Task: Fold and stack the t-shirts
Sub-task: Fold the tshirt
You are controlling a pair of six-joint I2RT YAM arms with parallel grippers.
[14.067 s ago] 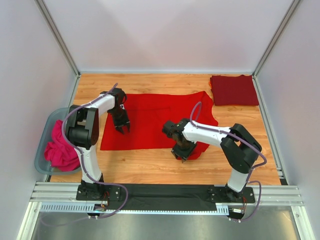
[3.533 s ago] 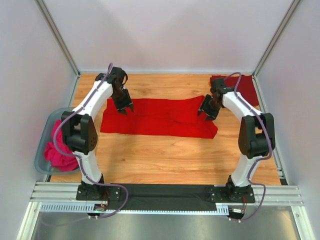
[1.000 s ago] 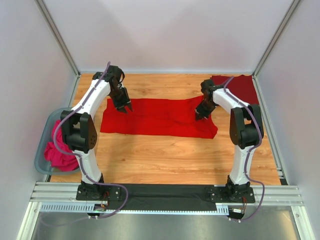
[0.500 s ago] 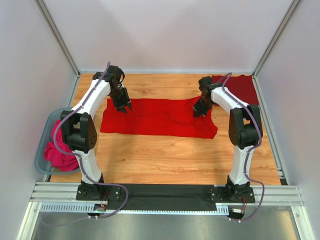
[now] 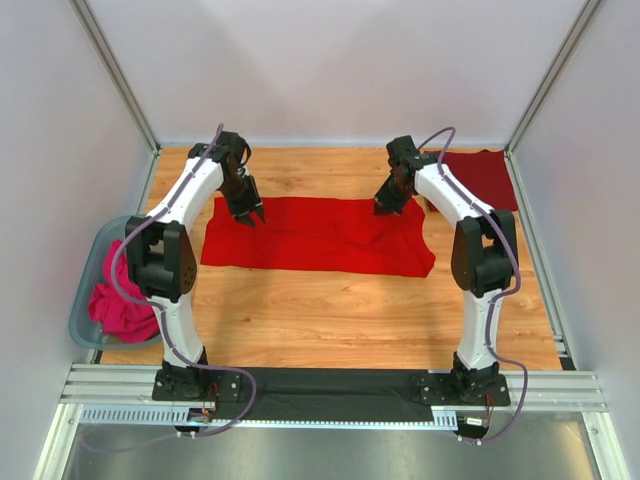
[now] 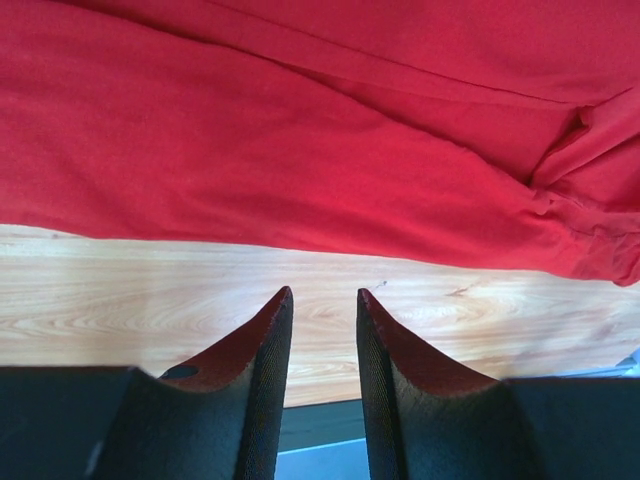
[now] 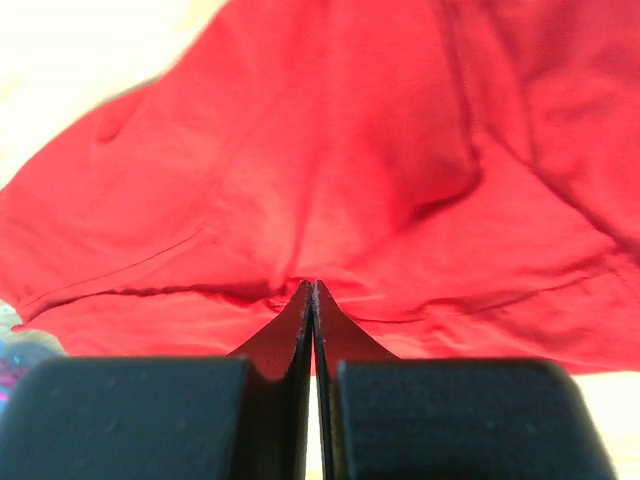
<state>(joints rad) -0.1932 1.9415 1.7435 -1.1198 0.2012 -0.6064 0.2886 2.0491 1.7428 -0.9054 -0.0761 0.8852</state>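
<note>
Since the bright red t-shirt (image 5: 310, 235) is thin, limp cloth, I expect it to be light, to drape and crease wherever it is lifted, and to slide a little over the wood; no breakage risk. It lies as a long flat band on the desk (image 5: 330, 310), stretched between the two sets of fingers, with loose folds bunched toward the right fingers' end.

Grip points, my judgement: corners or a doubled hem, one at each end. A pinch in mid-cloth would only tent it and drag the layers apart.

Right fingers (image 7: 295, 335): pressed fully together. Creases run out from the tips in the wrist view, but from above the cloth lies flat on the desk beneath them, so I read this as shut on nothing, above the shirt.

Left fingers (image 6: 260, 345): partly apart, nothing between them. Their tips hang over the red shirt. Not holding.

The maroon t-shirt (image 5: 480, 178) lies folded, well out past the right fingers on their outer side, in the far corner of the desk, apart from the red one. I judge it the base for the stack.

Count:
- bright red t-shirt: one
- maroon t-shirt: one
- pink cloth (image 5: 120, 300): one heap, well off to the outer side of the left fingers and nearer the arm bases; whether it is a shirt I cannot tell
- bin (image 5: 82, 300): one, holding that heap
- arms: two
</note>
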